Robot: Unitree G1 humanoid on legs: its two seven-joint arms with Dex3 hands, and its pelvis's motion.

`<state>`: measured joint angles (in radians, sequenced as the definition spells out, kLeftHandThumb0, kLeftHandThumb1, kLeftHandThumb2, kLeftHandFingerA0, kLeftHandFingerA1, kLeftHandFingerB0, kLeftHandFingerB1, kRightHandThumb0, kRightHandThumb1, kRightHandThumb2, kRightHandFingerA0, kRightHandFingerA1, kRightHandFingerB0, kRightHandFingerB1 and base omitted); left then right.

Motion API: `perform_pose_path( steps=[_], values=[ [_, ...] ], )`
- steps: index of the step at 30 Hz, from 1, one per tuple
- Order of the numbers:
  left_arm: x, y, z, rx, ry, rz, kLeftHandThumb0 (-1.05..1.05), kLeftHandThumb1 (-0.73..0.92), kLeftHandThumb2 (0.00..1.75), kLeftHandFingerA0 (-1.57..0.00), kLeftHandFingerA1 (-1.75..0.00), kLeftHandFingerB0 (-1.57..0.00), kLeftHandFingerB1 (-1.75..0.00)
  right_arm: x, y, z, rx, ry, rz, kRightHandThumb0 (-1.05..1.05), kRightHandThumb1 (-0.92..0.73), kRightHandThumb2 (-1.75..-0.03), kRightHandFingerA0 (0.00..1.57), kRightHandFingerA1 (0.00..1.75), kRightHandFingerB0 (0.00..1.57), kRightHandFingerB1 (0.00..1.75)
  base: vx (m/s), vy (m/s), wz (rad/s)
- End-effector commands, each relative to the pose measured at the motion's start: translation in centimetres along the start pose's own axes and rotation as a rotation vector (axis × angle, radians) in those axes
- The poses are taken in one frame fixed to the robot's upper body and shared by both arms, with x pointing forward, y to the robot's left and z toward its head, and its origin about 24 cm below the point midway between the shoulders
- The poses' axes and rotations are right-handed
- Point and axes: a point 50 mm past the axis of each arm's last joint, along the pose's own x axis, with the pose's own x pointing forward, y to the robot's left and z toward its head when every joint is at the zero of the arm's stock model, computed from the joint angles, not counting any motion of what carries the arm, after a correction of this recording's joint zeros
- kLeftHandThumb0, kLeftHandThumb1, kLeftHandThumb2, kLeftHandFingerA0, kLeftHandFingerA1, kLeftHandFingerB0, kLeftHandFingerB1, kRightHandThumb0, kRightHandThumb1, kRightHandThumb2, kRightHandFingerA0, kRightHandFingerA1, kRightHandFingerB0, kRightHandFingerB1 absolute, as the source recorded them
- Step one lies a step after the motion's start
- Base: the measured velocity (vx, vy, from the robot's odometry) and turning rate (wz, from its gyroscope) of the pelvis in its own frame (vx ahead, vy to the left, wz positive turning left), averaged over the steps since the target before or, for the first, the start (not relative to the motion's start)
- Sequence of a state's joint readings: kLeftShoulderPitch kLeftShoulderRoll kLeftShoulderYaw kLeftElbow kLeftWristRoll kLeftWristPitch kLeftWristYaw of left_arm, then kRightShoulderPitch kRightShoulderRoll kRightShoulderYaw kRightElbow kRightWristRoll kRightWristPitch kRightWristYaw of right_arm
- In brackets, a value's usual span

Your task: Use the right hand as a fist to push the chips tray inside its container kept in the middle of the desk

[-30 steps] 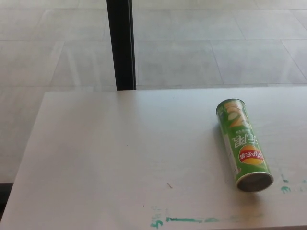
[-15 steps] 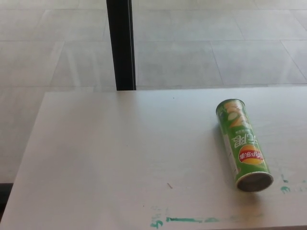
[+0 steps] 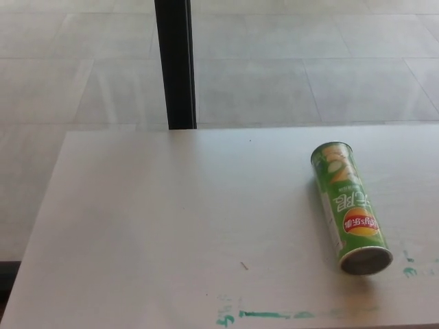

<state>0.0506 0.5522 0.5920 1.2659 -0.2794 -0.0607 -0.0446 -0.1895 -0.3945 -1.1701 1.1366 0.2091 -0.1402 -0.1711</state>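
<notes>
Nothing on my feed has moved except a slight camera shift: green chips can [image 3: 349, 208] lies on its side, desk's [image 3: 171, 226] right, seemingly closed; neither hand shows.

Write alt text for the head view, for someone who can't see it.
A green chips can lies on its side at the right of a pale desk, one round end facing the camera. Green marks streak the near edge; a black post stands behind. No robot hand shows.

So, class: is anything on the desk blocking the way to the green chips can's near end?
Nothing visible does. The chips can lies alone on the desk, its near end facing bare desktop with only green marks. Neither robot hand is in view.
</notes>
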Motion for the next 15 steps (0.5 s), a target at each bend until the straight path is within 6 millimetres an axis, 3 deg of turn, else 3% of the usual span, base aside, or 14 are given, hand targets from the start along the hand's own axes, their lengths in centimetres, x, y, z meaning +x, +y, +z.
perform_pose_path(
  steps=[1, 2, 3, 5, 6, 7, 8, 9, 11, 12, 13, 15],
  values=[
    [-0.1, 0.6, -0.5, -0.041, 0.029, 0.004, -0.70, 0.92, 0.67, -0.56, -0.60, -0.44, -0.46, 0.0, -0.7, -0.2, 0.078, 0.010, -0.061, -0.73, -0.87, -0.69, 0.53, 1.42, 0.37, 0.93, 0.00, 0.000, 0.00],
    [-0.1, 0.6, -0.8, -0.032, 0.035, 0.000, -0.71, 0.92, 0.69, -0.55, -0.59, -0.41, -0.45, 0.0, -0.9, -0.1, 0.046, -0.001, -0.046, -0.72, -0.89, -0.69, 0.56, 1.37, 0.36, 0.93, 0.00, 0.000, 0.00],
    [-0.2, 0.5, -0.9, -0.025, 0.032, -0.001, -0.69, 0.92, 0.70, -0.53, -0.59, -0.41, -0.47, 0.0, -1.0, -0.1, 0.014, -0.010, -0.035, -0.73, -0.92, -0.69, 0.55, 1.44, 0.24, 0.89, 0.00, 0.000, 0.00],
    [-0.2, -0.2, -1.3, -0.011, 0.034, -0.016, -0.69, 0.92, 0.70, -0.53, -0.59, -0.41, -0.47, 0.3, -1.8, 0.6, -0.023, -0.032, -0.042, -0.73, -0.92, -0.69, 0.55, 1.44, 0.24, 0.89, 0.00, 0.000, 0.00],
    [-0.2, -0.2, -1.4, -0.018, 0.041, -0.007, -0.70, 0.92, 0.69, -0.56, -0.62, -0.44, -0.48, 0.4, -1.9, 0.7, 0.015, -0.018, -0.043, -0.70, -0.88, -0.70, 0.62, 1.44, 0.24, 0.74, 0.00, 0.000, 0.00],
    [-0.2, -0.2, -1.4, -0.016, 0.047, -0.002, -0.70, 0.92, 0.70, -0.55, -0.59, -0.44, -0.47, 0.4, -1.7, 0.8, 0.046, -0.003, -0.048, -0.73, -0.86, -0.69, 0.67, 1.44, 0.20, 0.73, 0.00, 0.000, 0.00],
    [-0.2, -0.6, -1.5, -0.002, 0.044, -0.015, -0.70, 0.92, 0.71, -0.55, -0.60, -0.44, -0.48, 0.5, -2.0, 1.1, 0.060, 0.003, -0.063, -0.74, -0.86, -0.67, 0.60, 1.37, 0.20, 0.68, 0.00, 0.000, 0.00],
    [-0.2, -0.8, -1.5, 0.005, 0.046, -0.016, -0.71, 0.92, 0.71, -0.54, -0.59, -0.44, -0.47, 0.5, -2.0, 1.2, 0.063, -0.006, -0.058, -0.77, -0.69, -1.12, 0.70, 1.18, 0.22, 0.72, 0.00, 0.000, 0.00],
    [-0.2, -0.9, -1.6, 0.005, 0.049, -0.016, -0.71, 0.92, 0.71, -0.54, -0.59, -0.44, -0.47, 0.5, -1.9, 1.3, 0.063, -0.013, -0.052, -0.77, -0.69, -1.12, 0.70, 1.18, 0.22, 0.72, 0.00, 0.000, 0.00],
    [-0.2, -0.9, -1.6, -0.021, 0.049, -0.025, -0.70, 0.92, 0.71, -0.51, -0.60, -0.42, -0.47, 0.5, -1.9, 1.3, -0.020, -0.029, 0.010, -0.75, -0.92, -0.73, 0.45, 1.44, 0.15, 0.86, 0.00, 0.000, 0.00],
    [-0.2, -0.9, -1.6, -0.009, 0.043, -0.024, -0.70, 0.92, 0.71, -0.51, -0.61, -0.41, -0.47, 0.5, -1.9, 1.4, 0.012, -0.025, -0.048, -0.74, -0.88, -0.68, 0.64, 1.44, 0.26, 0.82, 0.00, 0.000, 0.00],
    [-0.2, -1.0, -1.5, 0.010, 0.036, -0.027, -0.71, 0.92, 0.72, -0.50, -0.62, -0.40, -0.47, 0.5, -1.9, 1.3, 0.051, -0.018, -0.066, -0.73, -0.84, -0.68, 0.68, 1.46, 0.39, 0.82, 0.00, 0.000, 0.00]
  ],
)
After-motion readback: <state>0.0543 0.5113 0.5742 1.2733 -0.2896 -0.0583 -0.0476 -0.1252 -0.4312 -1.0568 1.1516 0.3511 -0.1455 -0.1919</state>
